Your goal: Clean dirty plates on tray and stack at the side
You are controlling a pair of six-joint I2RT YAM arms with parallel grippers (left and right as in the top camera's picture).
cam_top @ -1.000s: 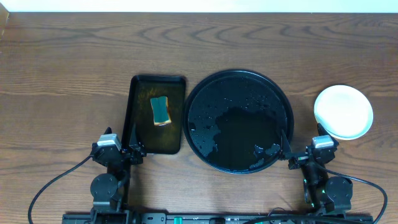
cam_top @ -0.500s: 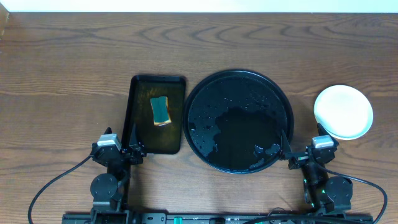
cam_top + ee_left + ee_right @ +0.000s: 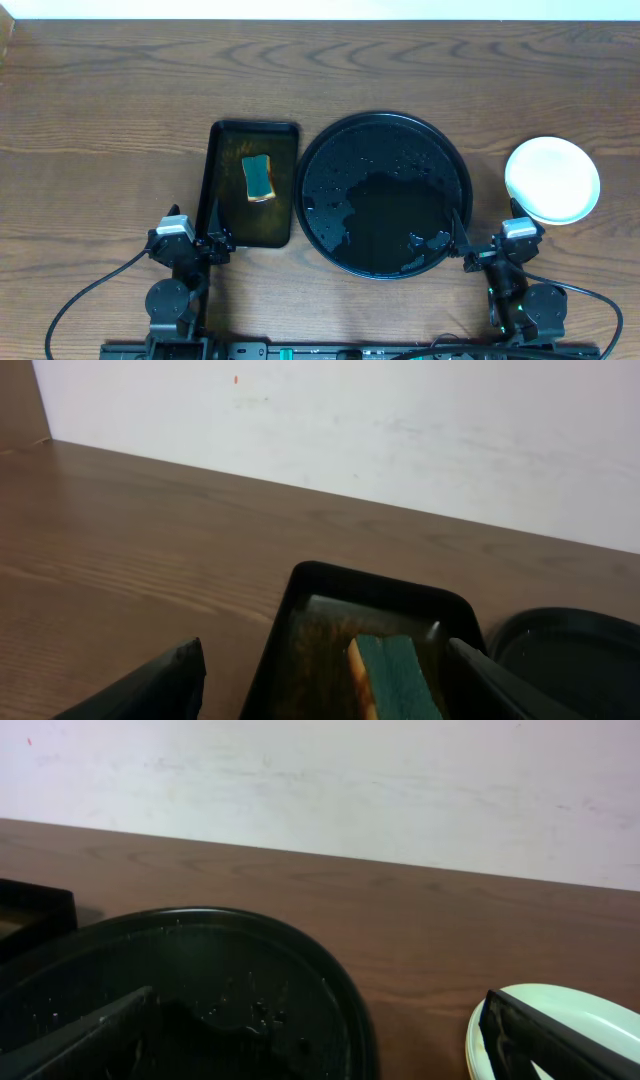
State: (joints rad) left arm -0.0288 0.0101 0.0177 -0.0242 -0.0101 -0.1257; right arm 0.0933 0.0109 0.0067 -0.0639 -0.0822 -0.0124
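Observation:
The large round black tray point(image 3: 386, 194) sits mid-table, wet, with water pooled on it and no plate on it; it also shows in the right wrist view point(image 3: 250, 990). The plates point(image 3: 552, 180) stand in a stack to the tray's right, whitish side up; a pale rim shows in the right wrist view point(image 3: 560, 1020). My left gripper point(image 3: 212, 240) is open and empty at the near edge, by the rectangular tray's front. My right gripper point(image 3: 458, 245) is open and empty at the near edge, between the round tray and the stack.
A smaller rectangular black tray point(image 3: 228, 180) left of the round tray holds a green and yellow sponge point(image 3: 259, 178), also seen in the left wrist view point(image 3: 395, 675). A white wall runs along the table's far edge.

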